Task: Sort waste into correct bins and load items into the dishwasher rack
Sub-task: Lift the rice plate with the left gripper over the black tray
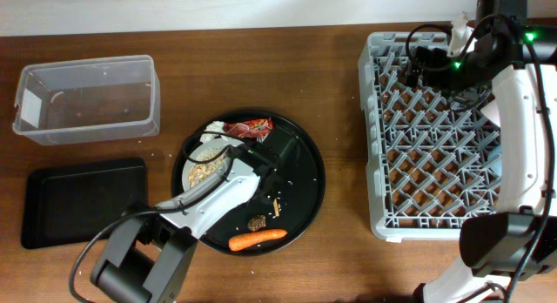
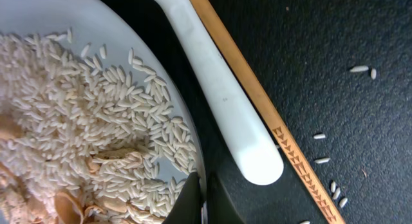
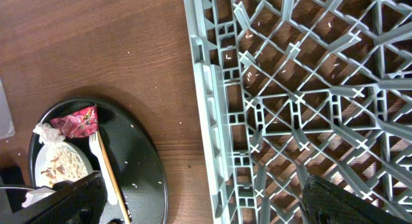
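Observation:
A pale round plate point(image 1: 187, 164) with rice point(image 2: 77, 121) and brown mushroom bits point(image 2: 64, 208) sits on the round black tray point(image 1: 300, 194). My left gripper point(image 2: 203, 205) is shut on the plate's right rim point(image 1: 237, 161). A white fork point(image 2: 225, 102) and a wooden chopstick point(image 2: 257, 98) lie just right of the plate. The red wrapper point(image 1: 252, 127) and tissue point(image 1: 216, 129) lie at the plate's far edge. The carrot point(image 1: 257, 239) and a dark lump point(image 1: 256, 223) lie at the tray's front. My right gripper point(image 1: 416, 66) is open and empty above the grey rack point(image 1: 374, 164). No cups or bowl show.
The clear tub point(image 1: 87, 98) stands at the back left, with the flat black tray point(image 1: 83, 203) in front of it. Loose rice grains dot the round tray point(image 2: 335, 192). The right wrist view shows the rack's left wall point(image 3: 212, 121) and bare wood beside it.

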{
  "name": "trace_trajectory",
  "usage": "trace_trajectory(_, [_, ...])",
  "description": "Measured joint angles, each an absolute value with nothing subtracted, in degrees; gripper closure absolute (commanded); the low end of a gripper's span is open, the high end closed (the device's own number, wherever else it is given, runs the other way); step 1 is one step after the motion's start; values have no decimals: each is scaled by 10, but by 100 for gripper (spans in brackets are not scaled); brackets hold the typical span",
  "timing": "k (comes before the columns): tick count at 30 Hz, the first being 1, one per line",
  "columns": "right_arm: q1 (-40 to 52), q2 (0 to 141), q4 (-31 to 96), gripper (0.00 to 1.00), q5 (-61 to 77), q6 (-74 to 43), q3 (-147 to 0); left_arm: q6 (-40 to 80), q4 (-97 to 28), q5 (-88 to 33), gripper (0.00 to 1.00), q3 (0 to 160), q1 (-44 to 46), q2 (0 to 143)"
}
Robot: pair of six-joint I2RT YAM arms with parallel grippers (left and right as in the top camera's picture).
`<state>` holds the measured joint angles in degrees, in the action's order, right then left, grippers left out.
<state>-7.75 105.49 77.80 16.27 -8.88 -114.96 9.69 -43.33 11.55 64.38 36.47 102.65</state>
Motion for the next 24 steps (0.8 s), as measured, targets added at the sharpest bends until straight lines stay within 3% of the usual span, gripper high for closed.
trace_trajectory(24, [-77, 1055, 778, 1, 163, -89, -1150, 132, -528, 153, 100, 701, 404, 1014])
